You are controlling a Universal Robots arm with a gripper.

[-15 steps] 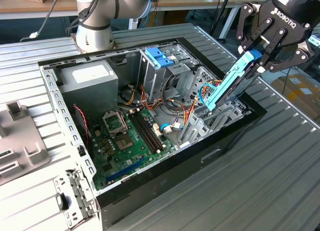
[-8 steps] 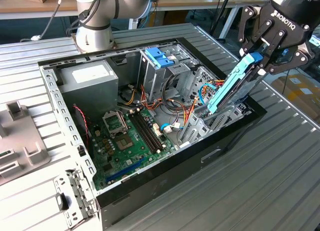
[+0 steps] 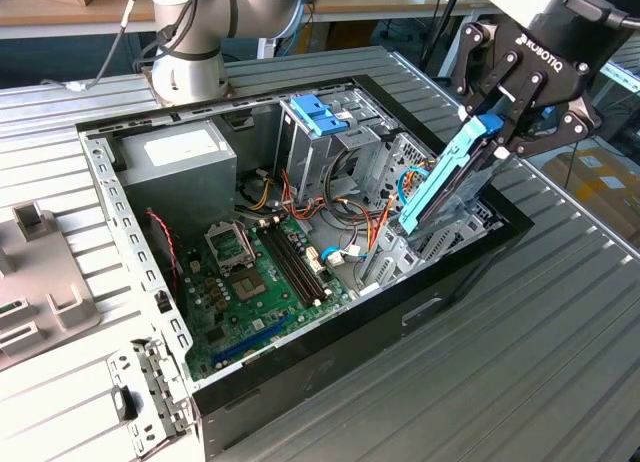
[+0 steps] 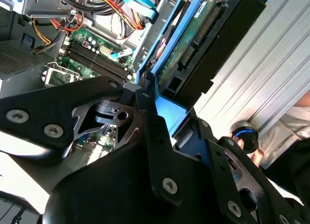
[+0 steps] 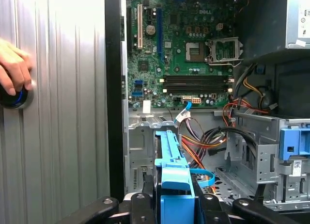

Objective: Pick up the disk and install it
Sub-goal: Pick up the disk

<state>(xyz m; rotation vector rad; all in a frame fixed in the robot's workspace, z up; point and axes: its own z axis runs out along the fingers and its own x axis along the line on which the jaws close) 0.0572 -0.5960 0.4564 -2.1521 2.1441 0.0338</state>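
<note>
your tool (image 3: 497,132) is clenched on the blue end tab of the disk (image 3: 443,187), a stiff, weighty, shock-sensitive drive best held by its plastic rails, its long axis slanting steeply down from the tool into the open computer case (image 3: 300,367) beside the drive cage (image 3: 320,147).

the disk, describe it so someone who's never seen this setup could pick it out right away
Start at the open computer case lying on the slatted metal table. At the case's edge on the exterior view's right, the black tool grips the disk, a flat dark drive in light-blue rails, tilted steeply with its lower end inside the case. The blue bracket nearby sits fixed atop the metal drive cage, ungripped.
</note>
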